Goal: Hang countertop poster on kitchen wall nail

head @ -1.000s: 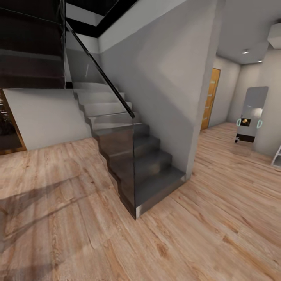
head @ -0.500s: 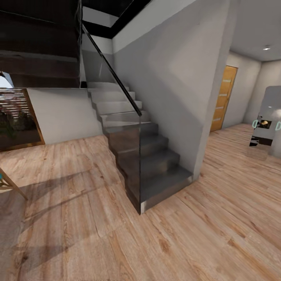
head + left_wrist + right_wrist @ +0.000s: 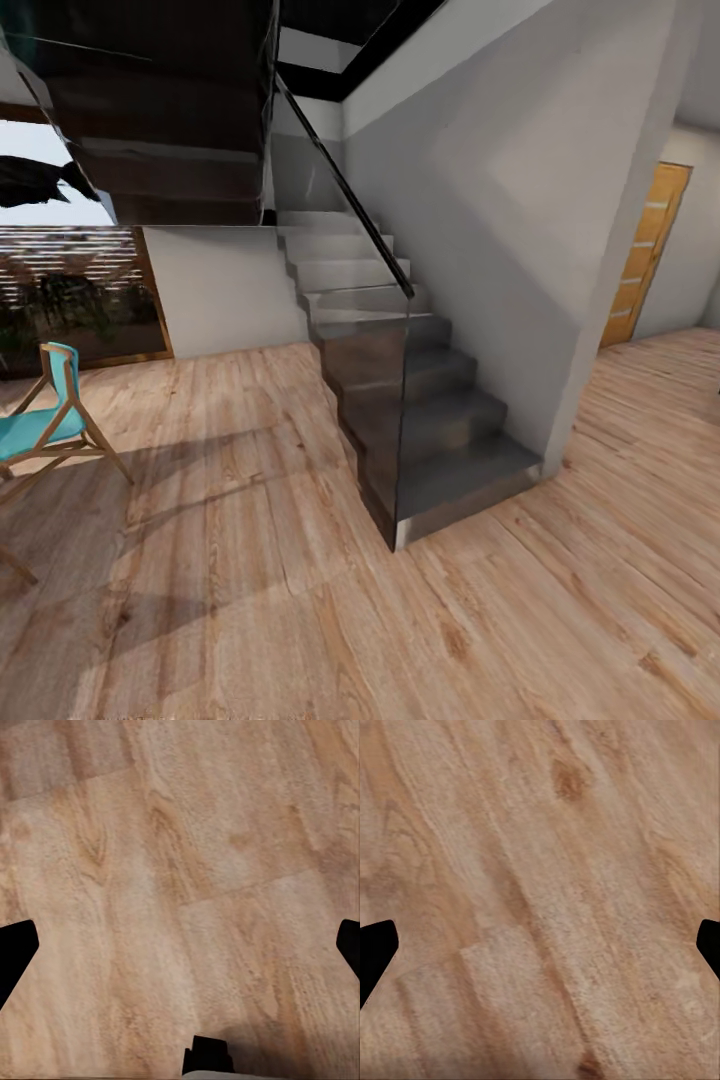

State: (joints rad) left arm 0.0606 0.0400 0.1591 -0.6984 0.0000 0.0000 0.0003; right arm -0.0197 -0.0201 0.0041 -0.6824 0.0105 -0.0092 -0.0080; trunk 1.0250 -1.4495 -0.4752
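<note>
Wood plank floor (image 3: 250, 560) spreads across the hall and lies under both wrist cameras. Staircase (image 3: 420, 420) of dark grey steps rises beside a pale grey wall (image 3: 500, 200), with a glass side panel and black handrail (image 3: 345, 190). An orange door (image 3: 640, 260) stands beyond the wall's corner. A turquoise chair (image 3: 45, 420) on wooden legs sits near a window (image 3: 70, 290). The left gripper (image 3: 180, 945) and right gripper (image 3: 540, 945) each hang over bare floor, 2 dark fingertips spread wide, nothing between them. The poster and countertop lie outside these views.
</note>
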